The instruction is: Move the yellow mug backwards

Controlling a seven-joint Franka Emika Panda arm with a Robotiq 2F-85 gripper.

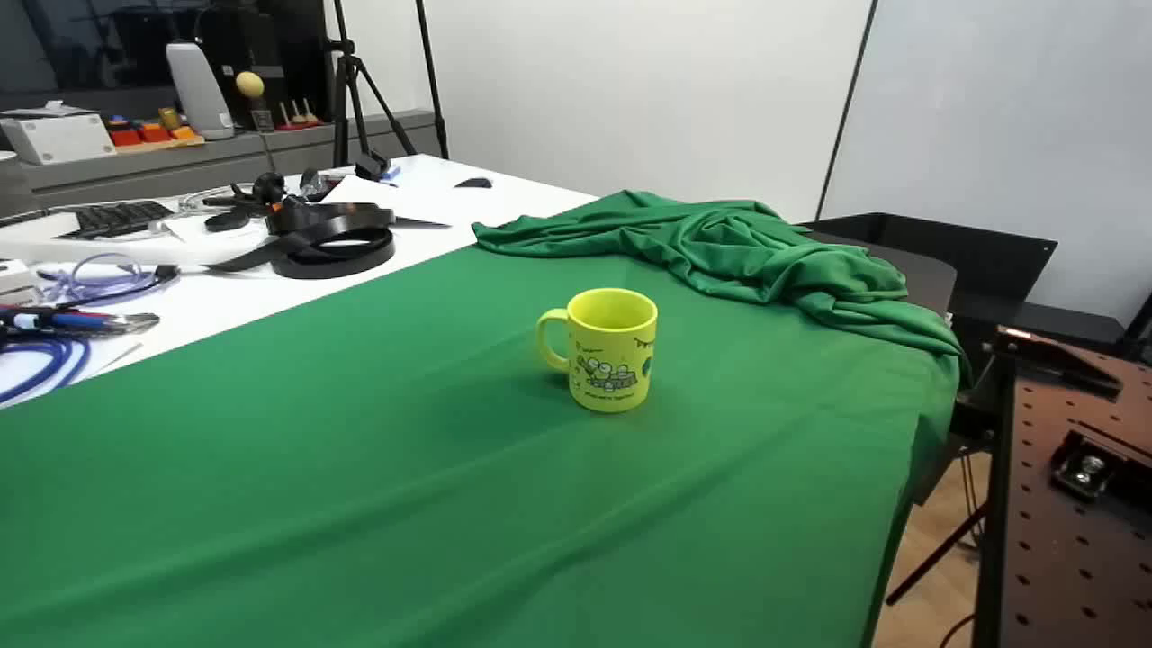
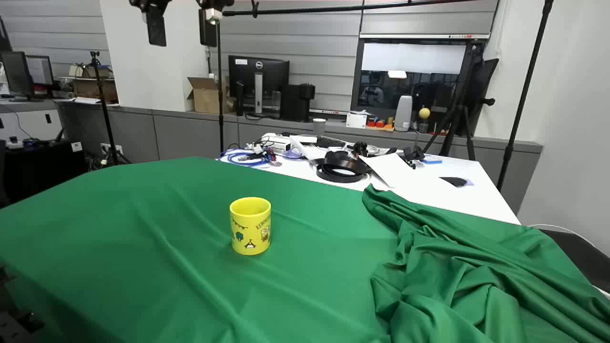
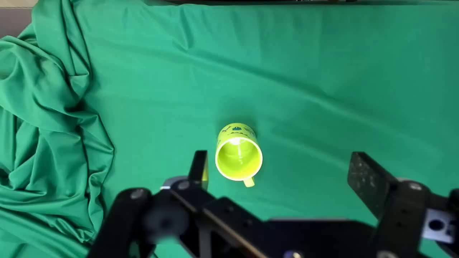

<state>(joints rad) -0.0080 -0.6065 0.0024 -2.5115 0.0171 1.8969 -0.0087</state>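
Note:
The yellow mug (image 1: 612,360) stands upright on the green cloth, with its handle to the left in that exterior view. It also stands in an exterior view (image 2: 250,228), where the handle is hidden. In the wrist view the mug (image 3: 238,157) is seen from above, open end up, nearer the left finger. My gripper (image 3: 278,166) is open and empty, its two black fingers wide apart. In an exterior view the gripper (image 2: 182,35) hangs at the top edge, high above the cloth and apart from the mug.
The green cloth (image 1: 360,468) covers the table, with a bunched heap of cloth (image 2: 448,276) along one side. A white table part (image 2: 419,190) holds cables, black tape rolls (image 1: 333,252) and tools. Tripods (image 1: 351,99) stand beyond it.

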